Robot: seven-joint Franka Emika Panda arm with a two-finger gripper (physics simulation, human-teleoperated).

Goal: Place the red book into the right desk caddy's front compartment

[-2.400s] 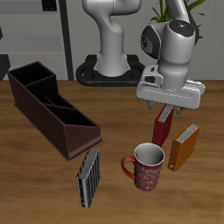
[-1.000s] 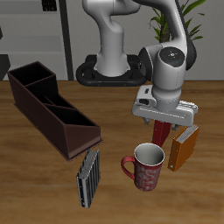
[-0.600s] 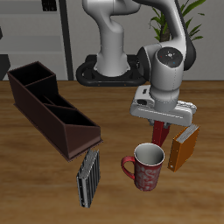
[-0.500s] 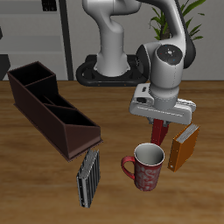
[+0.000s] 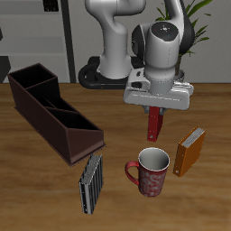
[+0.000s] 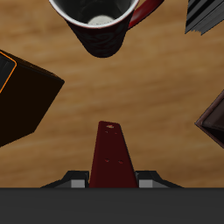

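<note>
My gripper (image 5: 155, 109) is shut on the red book (image 5: 155, 123), a thin dark red hardcover that hangs upright below the fingers, lifted clear of the table behind the mug. In the wrist view the red book (image 6: 113, 157) runs straight out from between my fingers (image 6: 79, 182). The right desk caddy (image 5: 52, 111), a long dark maroon-brown open box with dividers and a sloped low end, lies across the table, well apart from the book. A corner of it shows in the wrist view (image 6: 214, 124).
A dark red mug (image 5: 149, 170) stands in front of the book, near the table's front edge; it also shows in the wrist view (image 6: 101, 24). An orange book (image 5: 189, 151) stands beside the mug. A grey-and-black striped book (image 5: 90, 183) stands by the caddy's low end.
The gripper closed on the red book, lifted it off the table and carried it up and toward the caddy's side. The orange book, mug and striped book have not moved.
</note>
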